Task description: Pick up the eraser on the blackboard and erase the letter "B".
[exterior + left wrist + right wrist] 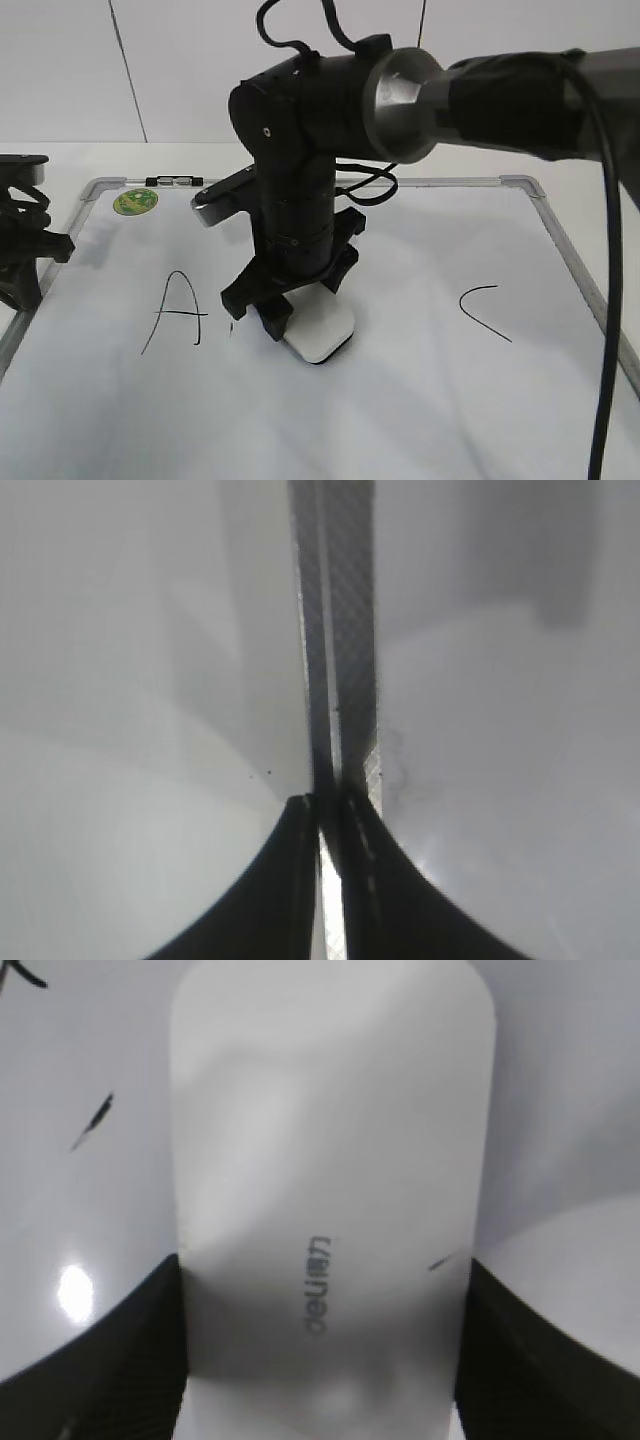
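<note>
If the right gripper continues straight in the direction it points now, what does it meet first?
The right gripper points down and already clamps the eraser, so the eraser probably just presses harder on the blackboard.

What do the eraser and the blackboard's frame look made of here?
The eraser: probably smooth white plastic, with a soft sheen and printed grey lettering. The blackboard: glossy white dry-erase surface with light glare; its frame looks like grey metal, though plastic is possible.

The light is soft and even, with weak shadows on the large white dry-erase board with grey frame (560,262). Both wrist views are blurred. One small glare spot shines at left in the right wrist view, perhaps a lamp.
</note>
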`<action>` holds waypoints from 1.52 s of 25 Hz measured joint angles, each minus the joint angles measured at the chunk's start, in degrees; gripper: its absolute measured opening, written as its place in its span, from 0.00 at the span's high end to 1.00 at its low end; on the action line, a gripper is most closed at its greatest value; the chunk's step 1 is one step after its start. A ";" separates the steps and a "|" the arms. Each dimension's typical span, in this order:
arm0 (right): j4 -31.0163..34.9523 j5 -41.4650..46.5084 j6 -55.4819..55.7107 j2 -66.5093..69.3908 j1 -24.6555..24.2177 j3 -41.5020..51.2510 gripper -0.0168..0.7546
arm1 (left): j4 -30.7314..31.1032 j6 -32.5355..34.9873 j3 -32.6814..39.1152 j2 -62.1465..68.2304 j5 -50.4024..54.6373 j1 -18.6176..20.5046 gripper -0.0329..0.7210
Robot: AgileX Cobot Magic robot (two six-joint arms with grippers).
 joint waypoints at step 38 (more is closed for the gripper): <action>12.77 1.45 -2.43 -3.67 4.78 7.12 0.30 | 0.30 0.00 0.00 0.00 0.00 0.00 0.91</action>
